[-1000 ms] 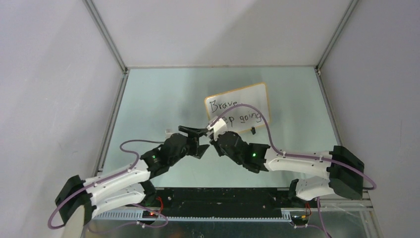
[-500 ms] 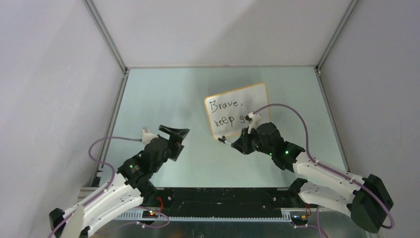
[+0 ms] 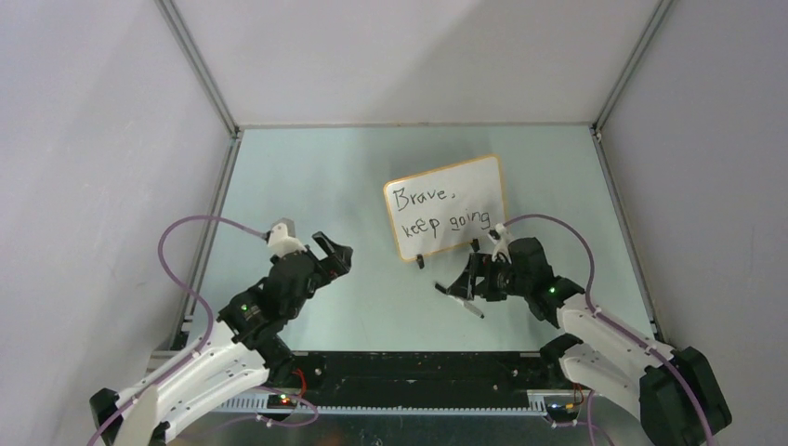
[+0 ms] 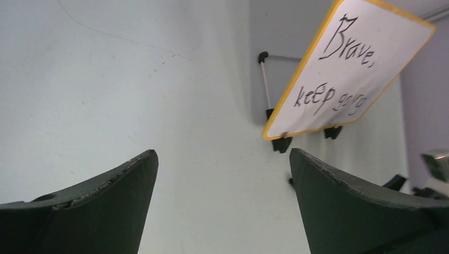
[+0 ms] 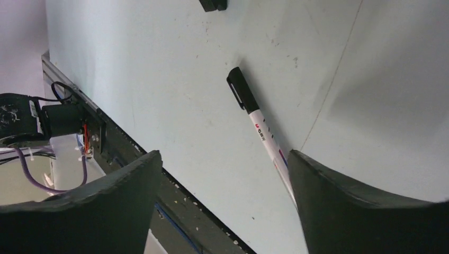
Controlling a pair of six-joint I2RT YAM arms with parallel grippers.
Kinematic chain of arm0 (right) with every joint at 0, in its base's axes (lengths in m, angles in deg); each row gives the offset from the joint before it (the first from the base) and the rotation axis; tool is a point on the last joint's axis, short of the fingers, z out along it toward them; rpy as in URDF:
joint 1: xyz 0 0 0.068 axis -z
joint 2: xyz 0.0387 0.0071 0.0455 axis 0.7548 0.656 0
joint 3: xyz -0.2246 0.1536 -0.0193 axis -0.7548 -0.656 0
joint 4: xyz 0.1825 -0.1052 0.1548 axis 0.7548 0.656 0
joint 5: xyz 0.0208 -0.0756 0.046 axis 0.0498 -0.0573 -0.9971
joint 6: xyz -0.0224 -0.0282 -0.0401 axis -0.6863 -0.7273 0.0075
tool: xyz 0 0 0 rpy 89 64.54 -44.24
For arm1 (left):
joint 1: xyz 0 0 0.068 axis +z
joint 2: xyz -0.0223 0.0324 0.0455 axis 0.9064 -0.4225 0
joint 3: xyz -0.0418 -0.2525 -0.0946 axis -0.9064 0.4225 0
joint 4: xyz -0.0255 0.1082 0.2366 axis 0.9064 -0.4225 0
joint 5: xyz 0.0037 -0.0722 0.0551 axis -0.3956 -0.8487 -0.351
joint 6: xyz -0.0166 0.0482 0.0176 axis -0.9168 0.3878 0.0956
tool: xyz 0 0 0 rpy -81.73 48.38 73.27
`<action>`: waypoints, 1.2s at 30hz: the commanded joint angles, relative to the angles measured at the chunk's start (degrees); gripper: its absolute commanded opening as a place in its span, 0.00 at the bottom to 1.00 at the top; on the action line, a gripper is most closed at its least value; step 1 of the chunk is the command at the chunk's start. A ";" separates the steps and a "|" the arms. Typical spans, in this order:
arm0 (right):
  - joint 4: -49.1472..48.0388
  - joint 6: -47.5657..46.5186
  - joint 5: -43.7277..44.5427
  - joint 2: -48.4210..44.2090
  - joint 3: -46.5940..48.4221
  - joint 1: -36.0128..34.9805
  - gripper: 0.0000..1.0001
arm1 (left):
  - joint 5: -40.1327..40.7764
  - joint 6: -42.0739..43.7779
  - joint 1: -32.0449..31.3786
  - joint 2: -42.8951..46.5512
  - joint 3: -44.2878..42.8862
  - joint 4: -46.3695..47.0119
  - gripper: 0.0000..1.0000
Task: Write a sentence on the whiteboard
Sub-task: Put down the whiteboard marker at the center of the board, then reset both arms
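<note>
One whiteboard (image 3: 446, 206) upright on desk (image 3: 307, 177), centre-right of top view, on two clip feet (image 4: 281, 144). One sentence (image 3: 444, 224), two lines: "Brave, keep going". One marker (image 5: 262, 132) flat on desk below board. Right claw (image 5: 223, 153) released over marker. Left claw (image 4: 223, 152) released, empty, lower left.

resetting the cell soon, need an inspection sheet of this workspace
surface: pale green tabletop, faint scuffs.
job's things: small white whiteboard with orange-tan frame stands on black clip feet; black handwritten sentence reads "Brave, keep going"; white marker pen with black end lies on tabletop.
clutter: nothing seen.
claws: left claw open, empty; right claw open above marker.
cables: purple cables loop along both arms.
surroundings: white walls, grey metal rails.
</note>
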 commanded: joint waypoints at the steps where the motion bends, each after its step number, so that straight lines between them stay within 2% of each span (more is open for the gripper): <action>1: 1.08 -0.55 0.31 -3.83 0.61 2.74 0.98 | 5.07 11.05 0.36 -1.25 -4.70 -2.19 0.99; 3: 3.50 -0.98 2.00 -5.94 1.56 4.39 0.99 | 7.65 13.28 0.37 -1.92 -6.30 -4.04 0.99; 7: 9.04 -2.31 10.52 -11.70 5.06 7.13 1.00 | 12.10 17.98 0.35 -1.66 -7.26 -4.24 0.86; 8: 9.77 -2.42 15.24 -12.96 5.47 7.33 1.00 | 13.12 19.45 0.33 -1.18 -6.51 -1.92 0.96; 9: 10.65 -2.35 17.85 -15.65 5.80 7.47 1.00 | 14.05 20.95 0.35 -0.88 -5.97 -0.85 0.98; 11: 10.51 -2.77 28.60 -20.15 5.76 7.52 0.99 | 17.83 23.63 0.34 -0.09 -4.06 3.01 0.99; 15: 5.57 -12.21 36.39 -27.28 4.34 7.59 0.96 | 20.62 39.62 0.38 1.99 1.50 15.30 0.99; 19: -2.43 -21.08 39.90 -31.08 1.16 8.17 0.96 | 27.50 51.85 1.05 2.99 8.18 33.52 0.99; 21: -6.68 -23.64 40.24 -31.58 -0.49 9.19 0.96 | 28.64 54.42 4.28 2.28 10.00 38.68 0.99; 24: -12.74 -26.81 41.02 -30.93 -2.88 13.29 0.97 | 23.49 54.83 10.59 1.26 12.73 43.57 0.99; 27: -16.90 -28.00 33.35 -30.62 -6.23 21.43 0.97 | 19.24 58.96 16.87 0.67 16.35 53.78 0.99; 28: -19.88 -28.10 31.44 -30.15 -8.03 25.74 0.96 | 18.73 58.49 18.12 0.13 17.59 54.87 0.99; 30: -23.43 -26.36 25.48 -28.88 -10.22 33.15 0.95 | 15.49 56.22 24.61 -1.56 18.44 56.06 0.99; 32: -27.22 -24.75 18.32 -26.75 -11.98 38.15 0.94 | 12.58 55.67 28.63 -4.25 19.83 59.01 0.99; 36: -34.34 -23.52 19.42 -19.98 -13.53 39.95 0.95 | 8.22 55.65 33.56 -11.36 22.07 68.13 0.99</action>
